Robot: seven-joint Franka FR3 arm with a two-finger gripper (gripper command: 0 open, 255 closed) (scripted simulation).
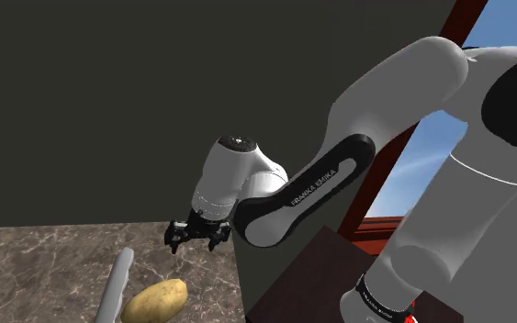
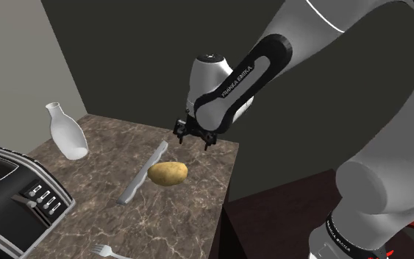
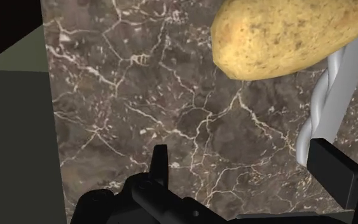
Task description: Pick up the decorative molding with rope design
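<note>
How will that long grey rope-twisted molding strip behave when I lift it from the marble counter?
The long grey twisted molding strip lies straight, so it is probably rigid. Gripped near one end, its length would likely make it tilt. The twisted ridges may give the open pincer purchase, and the yellow-brown potato close beside it could get nudged.

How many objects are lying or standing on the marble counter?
5: white bottle in the far corner, toaster at the second exterior view's left, twisted molding in the middle, potato beside it, fork at the bottom edge. More may lie outside view.
</note>
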